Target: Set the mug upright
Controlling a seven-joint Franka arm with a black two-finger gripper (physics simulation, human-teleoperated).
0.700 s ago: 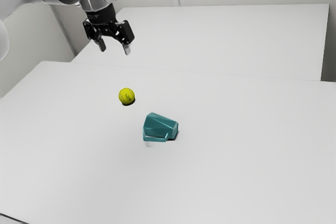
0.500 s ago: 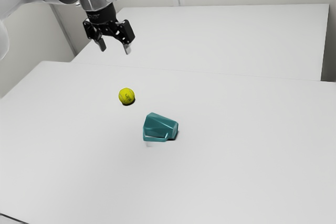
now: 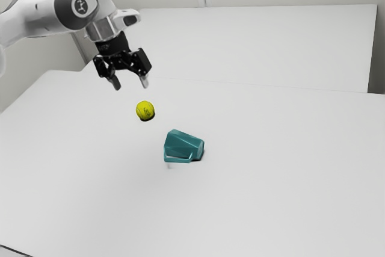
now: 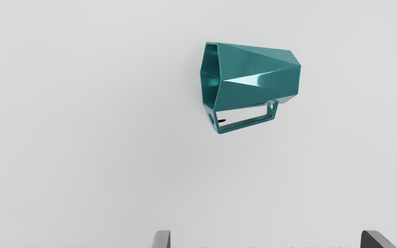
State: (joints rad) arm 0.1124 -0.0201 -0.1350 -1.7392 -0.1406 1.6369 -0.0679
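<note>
Teal, the faceted mug is seen tipped on its side on the white table, near a yellow ball. Above the table, the gripper is held with its fingers spread, nothing pinched.

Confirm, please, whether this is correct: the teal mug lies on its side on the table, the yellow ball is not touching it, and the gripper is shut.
Not quite: the gripper is open, not shut; the wrist view shows its fingers standing wide apart. The rest is right: the teal mug lies on its side on the table, and the yellow ball is not touching it.
</note>
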